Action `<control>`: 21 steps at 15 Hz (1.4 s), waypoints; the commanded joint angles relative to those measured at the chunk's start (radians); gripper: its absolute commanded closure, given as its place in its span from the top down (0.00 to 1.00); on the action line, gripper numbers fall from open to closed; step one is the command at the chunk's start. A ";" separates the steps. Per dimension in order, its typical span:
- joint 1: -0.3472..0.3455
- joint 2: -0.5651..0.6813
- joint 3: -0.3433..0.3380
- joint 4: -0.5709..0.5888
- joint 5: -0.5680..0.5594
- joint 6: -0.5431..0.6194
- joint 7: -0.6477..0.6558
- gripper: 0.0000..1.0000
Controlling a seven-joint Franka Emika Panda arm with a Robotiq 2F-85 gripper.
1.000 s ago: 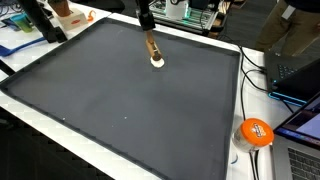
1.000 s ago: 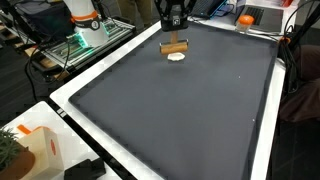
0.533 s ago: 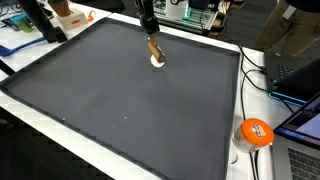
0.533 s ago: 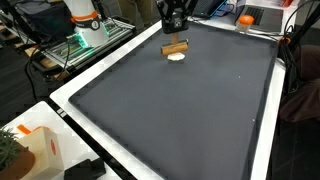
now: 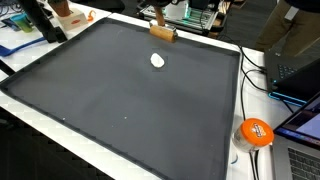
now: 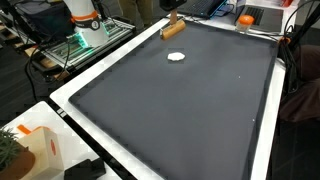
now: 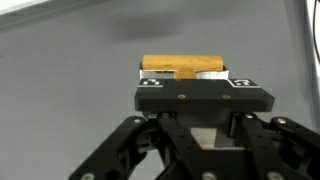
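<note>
Your gripper [image 7: 186, 78] is clamping the wooden roller [image 7: 170, 64], jaws narrowed to its width. You're holding it above the black mat's [image 5: 130, 110] far edge, clear of the white disc [image 5: 157, 60], possibly dough.

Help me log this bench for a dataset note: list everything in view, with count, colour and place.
wooden roller: one, tan, held off the surface near the mat's far edge
disc: one, white, lying on the mat near its far edge
mat: one, dark grey, covering the table
table: one, white rim showing around the mat
round object: one, orange, on the table beside the mat
fingers: two, black, shut on the wooden roller
</note>
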 commanded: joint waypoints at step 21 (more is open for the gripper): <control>0.035 0.136 0.048 -0.096 -0.251 0.236 -0.097 0.22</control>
